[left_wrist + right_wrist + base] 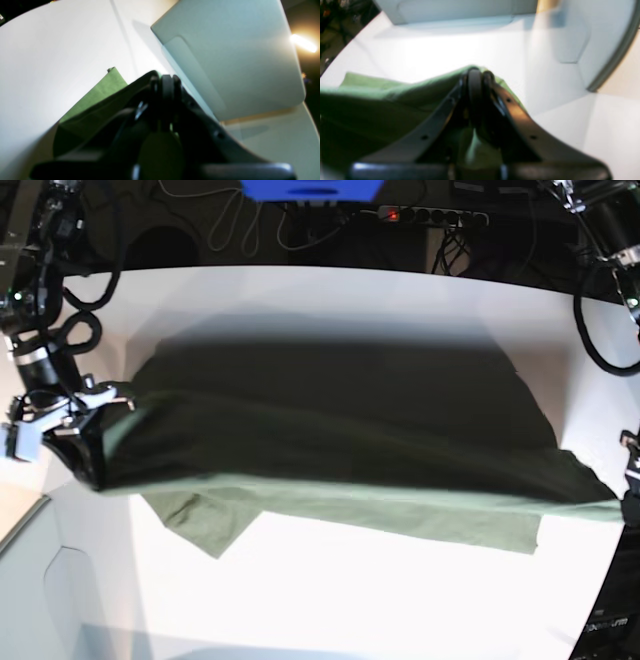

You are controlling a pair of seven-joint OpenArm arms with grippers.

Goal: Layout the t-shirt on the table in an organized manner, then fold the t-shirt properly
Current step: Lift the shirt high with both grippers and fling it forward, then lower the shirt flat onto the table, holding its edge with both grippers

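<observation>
**Operator:** Notes from the remote desk. The t-shirt (330,450) hangs stretched between both arms above the table (330,600), spanning nearly the full width. One sleeve (200,520) droops on the near left and touches the white surface; the near hem sags along the middle.

**Observer:** Grippers?

**Operator:** Right gripper (476,75), at the left of the base view, is clamped tight on green cloth, with fabric bunched on both sides of the tips. Left gripper (167,80), at the far right edge of the base view, is likewise pinched down on a shirt edge; the cloth trails off to its left in the wrist view.

**Observer:** Progress?

**Operator:** Early, as I judge it. The garment is spread in the air but not laid flat. I see no fold made. Left to do: lower it, smooth it, then every fold.

**Observer:** Any containers?

**Operator:** None I can identify. Pale panels (225,57) show in the wrist views and at the near left corner of the base view; I can't tell what they are, and nothing sits in them.
</observation>
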